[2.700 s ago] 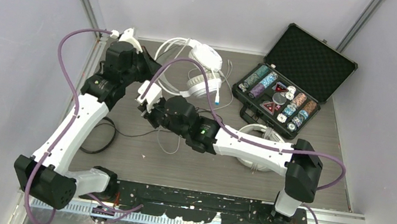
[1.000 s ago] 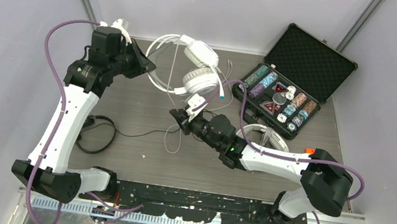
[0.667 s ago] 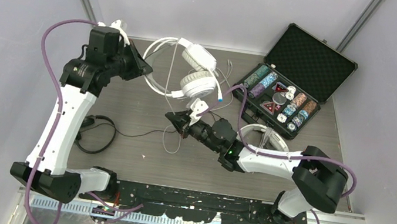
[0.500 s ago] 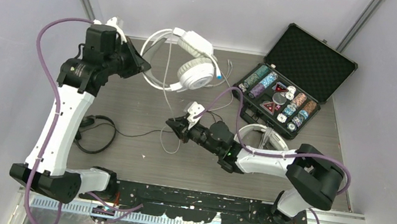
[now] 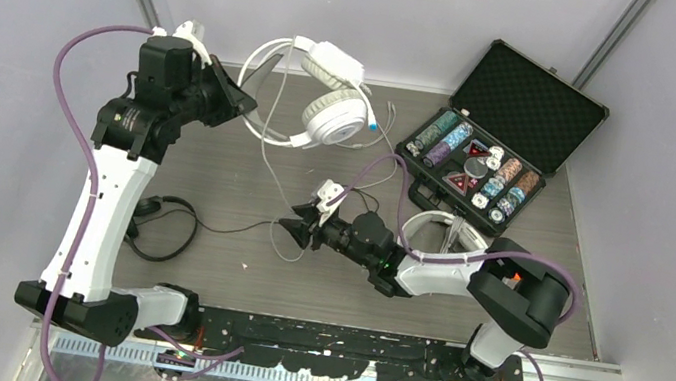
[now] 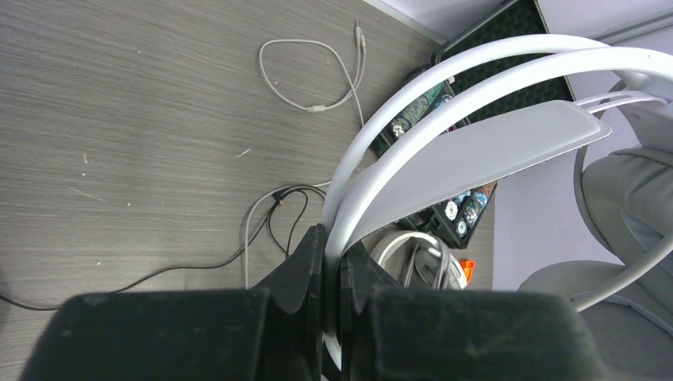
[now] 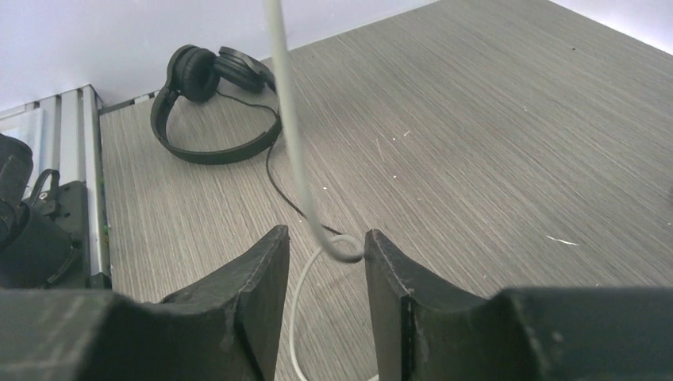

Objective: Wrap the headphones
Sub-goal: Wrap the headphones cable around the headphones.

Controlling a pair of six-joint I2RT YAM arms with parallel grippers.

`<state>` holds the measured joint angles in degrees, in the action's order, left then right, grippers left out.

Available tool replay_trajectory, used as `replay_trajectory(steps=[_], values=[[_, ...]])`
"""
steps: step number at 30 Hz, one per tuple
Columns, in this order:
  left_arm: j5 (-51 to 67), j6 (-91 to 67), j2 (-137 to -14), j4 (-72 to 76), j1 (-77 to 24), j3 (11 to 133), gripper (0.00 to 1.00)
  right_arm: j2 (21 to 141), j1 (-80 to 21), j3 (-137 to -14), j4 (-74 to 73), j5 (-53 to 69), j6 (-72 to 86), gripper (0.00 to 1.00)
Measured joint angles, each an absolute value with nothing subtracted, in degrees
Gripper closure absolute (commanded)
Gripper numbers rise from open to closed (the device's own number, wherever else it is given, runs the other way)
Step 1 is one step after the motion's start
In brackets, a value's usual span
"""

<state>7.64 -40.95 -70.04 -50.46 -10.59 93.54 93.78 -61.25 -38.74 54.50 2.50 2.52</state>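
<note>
A white headset [image 5: 330, 114] hangs above the far left of the table, and my left gripper [image 5: 244, 100] is shut on its headband [image 6: 476, 135]. In the left wrist view the jaws [image 6: 333, 266] pinch the band's lower end. Its thin white cable [image 7: 295, 159] drops to the table and curls between the fingers of my right gripper [image 7: 325, 246], which is open and not pinching it. From above, the right gripper [image 5: 296, 225] sits low at mid-table. A coil of white cable [image 5: 440, 228] lies partly under the right arm. A black headset [image 5: 162, 225] lies at the left.
An open black case of poker chips [image 5: 493, 143] stands at the back right. A loose white cable [image 6: 317, 79] and a black cable [image 6: 198, 262] trail over the wooden table. Grey walls close in on three sides.
My right gripper has opened off the white cable and slid toward the near right. My left arm has carried the white headset higher and further back.
</note>
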Motion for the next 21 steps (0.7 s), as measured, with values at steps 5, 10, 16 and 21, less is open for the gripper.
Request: replay_trajectory(steps=[5,10,16,21], values=[[7.84,-41.45,-70.04,-50.48,-10.59,93.54,1.0,96.18,-60.99,-39.38,58.22,3.31,2.52,0.4],[8.19,-41.56,-70.06,-50.68,-10.59,93.82,1.0,101.84,-60.88,-41.78,64.01,4.67,2.48,0.36],[8.23,-41.56,-70.17,-51.31,-10.59,96.44,1.0,108.99,-60.62,-44.29,69.28,5.17,2.52,0.35],[8.32,-41.6,-70.3,-51.24,-10.59,97.76,1.0,113.54,-60.62,-47.4,72.34,4.82,3.25,0.36]])
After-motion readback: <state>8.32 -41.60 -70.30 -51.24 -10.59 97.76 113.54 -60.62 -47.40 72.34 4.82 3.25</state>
